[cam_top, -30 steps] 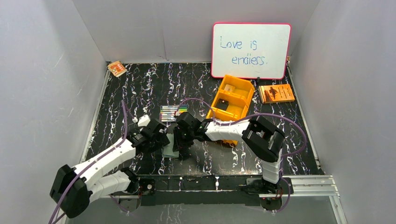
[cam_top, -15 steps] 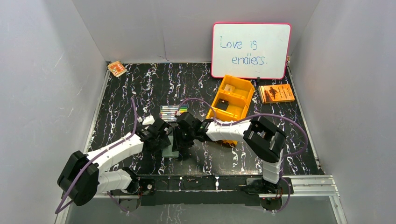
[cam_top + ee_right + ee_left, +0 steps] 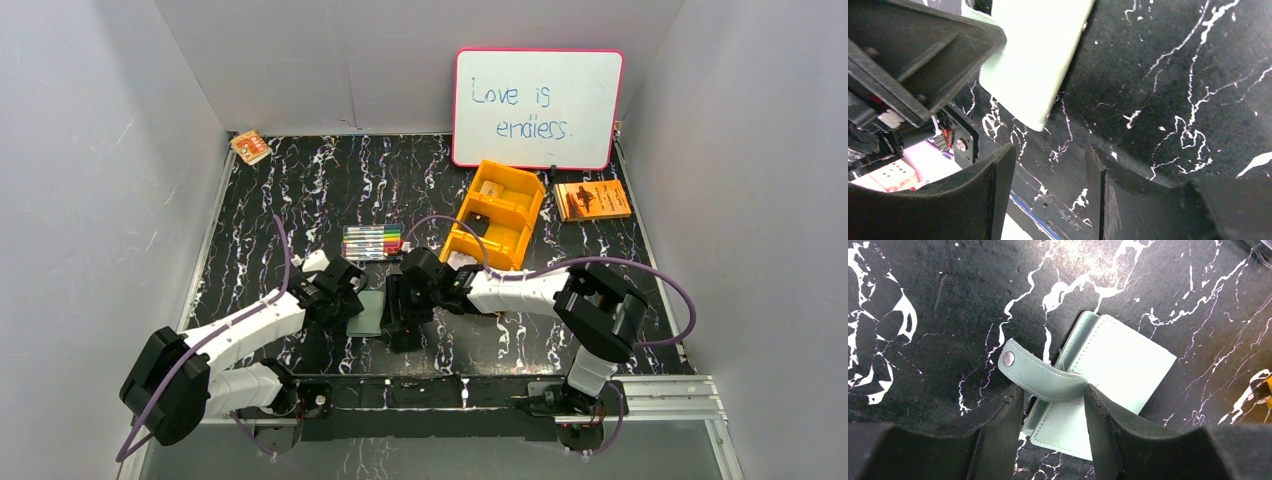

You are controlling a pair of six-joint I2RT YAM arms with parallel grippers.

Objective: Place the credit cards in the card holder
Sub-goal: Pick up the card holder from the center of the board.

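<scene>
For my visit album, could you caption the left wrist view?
Folded grey-green card holder on black marbled table, its snap strap lying between the left arm's open jaws.

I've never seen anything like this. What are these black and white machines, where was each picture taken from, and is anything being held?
They are two robot arms, each ending in a two-finger gripper. The wide picture looks down from above. The other two come from cameras on the wrists, so the dark wedges at the bottom are each gripper's own fingers. On the marbled table lie a closed green wallet, markers, an orange bin, a booklet and a packet; a whiteboard stands at the back. The left gripper is open, its fingers either side of the wallet's strap. The right gripper is open beside the wallet. Nothing is held.
</scene>
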